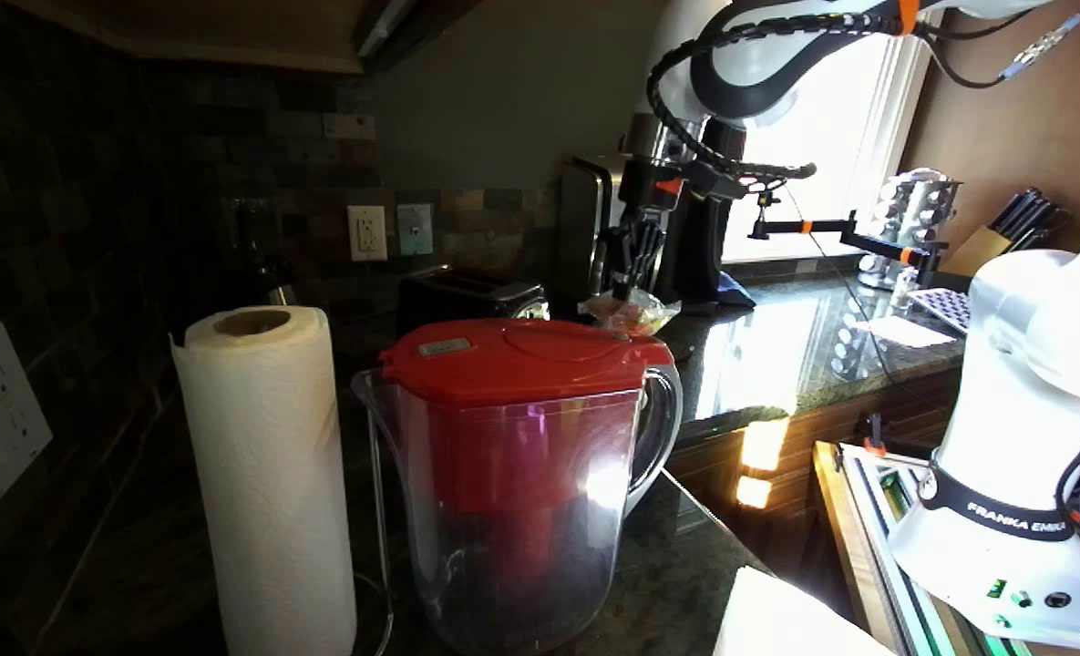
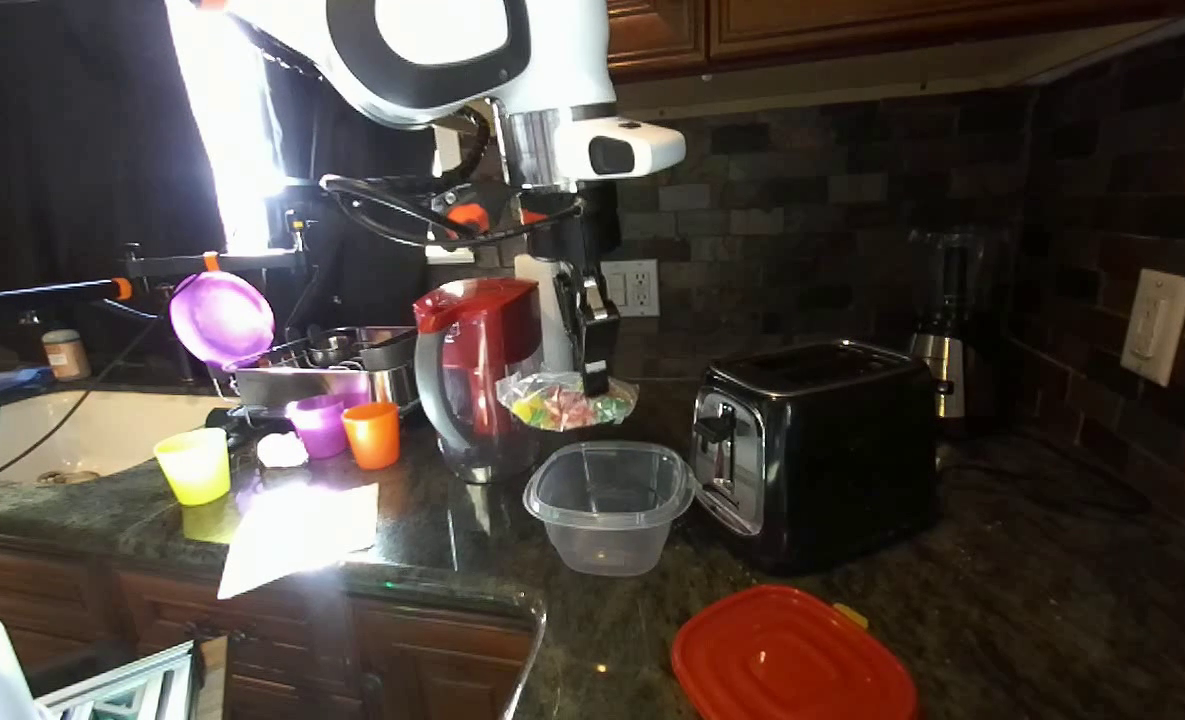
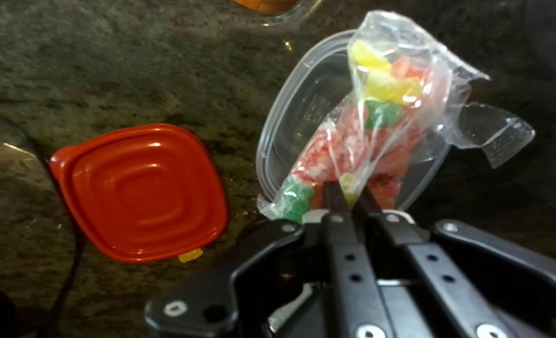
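Observation:
My gripper is shut on a clear plastic bag of red, green and yellow candy. The fingers pinch a fold of the bag. In both exterior views the gripper points down and the bag hangs in the air at its tips. A clear plastic container stands open on the counter below the bag. In the wrist view the bag covers much of the container. A red lid lies on the counter near the container, also seen in the wrist view.
A black toaster stands close beside the container. A red-lidded water pitcher stands on the counter, with a paper towel roll near it. Yellow, purple and orange cups stand near the sink.

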You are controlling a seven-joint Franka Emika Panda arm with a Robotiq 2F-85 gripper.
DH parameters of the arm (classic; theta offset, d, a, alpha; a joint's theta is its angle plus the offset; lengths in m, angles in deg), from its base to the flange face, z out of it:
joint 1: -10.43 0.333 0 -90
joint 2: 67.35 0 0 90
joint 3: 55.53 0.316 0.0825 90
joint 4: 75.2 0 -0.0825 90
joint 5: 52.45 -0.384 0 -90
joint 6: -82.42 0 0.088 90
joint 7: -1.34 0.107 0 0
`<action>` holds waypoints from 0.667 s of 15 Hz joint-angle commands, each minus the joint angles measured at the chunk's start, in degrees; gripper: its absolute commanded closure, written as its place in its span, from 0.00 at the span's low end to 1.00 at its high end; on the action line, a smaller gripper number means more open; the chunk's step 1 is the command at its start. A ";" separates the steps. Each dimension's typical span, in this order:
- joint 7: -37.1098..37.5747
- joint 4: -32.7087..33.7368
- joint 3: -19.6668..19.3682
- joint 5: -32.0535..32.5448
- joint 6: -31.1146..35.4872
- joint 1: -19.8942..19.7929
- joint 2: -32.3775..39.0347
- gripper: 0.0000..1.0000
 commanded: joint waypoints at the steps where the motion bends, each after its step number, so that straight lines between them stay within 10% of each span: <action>1: -4.08 -3.56 -2.95 1.45 -3.29 -2.70 -5.70 0.98; 10: -12.84 -8.56 -8.60 10.95 -0.17 -10.12 -4.04 0.98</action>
